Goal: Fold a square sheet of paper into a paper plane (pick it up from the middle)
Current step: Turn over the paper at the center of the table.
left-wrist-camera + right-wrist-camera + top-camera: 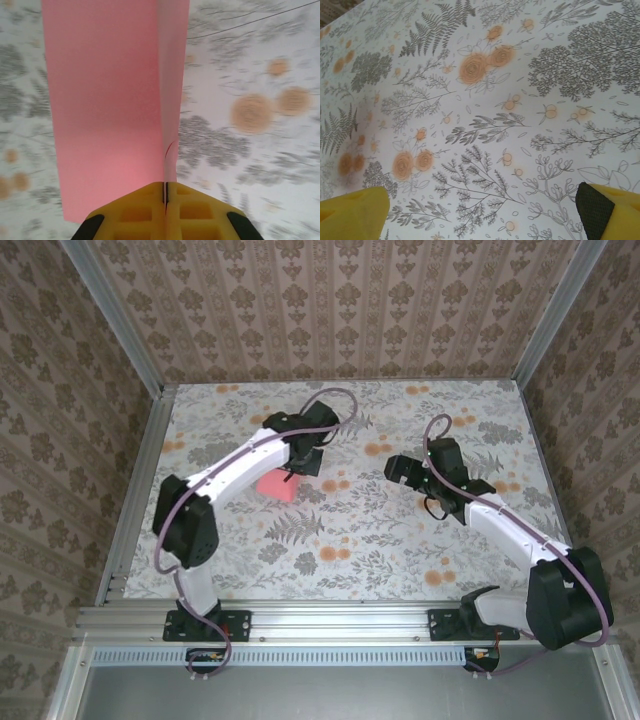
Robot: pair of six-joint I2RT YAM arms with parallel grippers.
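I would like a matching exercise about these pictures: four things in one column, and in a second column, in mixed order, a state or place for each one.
Column 1
1. left gripper, yellow fingers
2. right gripper, yellow fingers
3. thin salmon-pink sheet of paper
4. orange printed flowers

Column 2
A. flat on the table cover
B. open, holding nothing
C. creased, clamped between two fingers
D. shut on the paper

Pairs: 1-D, 2-B, 3-C, 4-A

Bright, even, diffuse light; shadows faint. Left wrist view motion-blurred, tablecloth (pixel 250 150) smeared. Right wrist view sharp.
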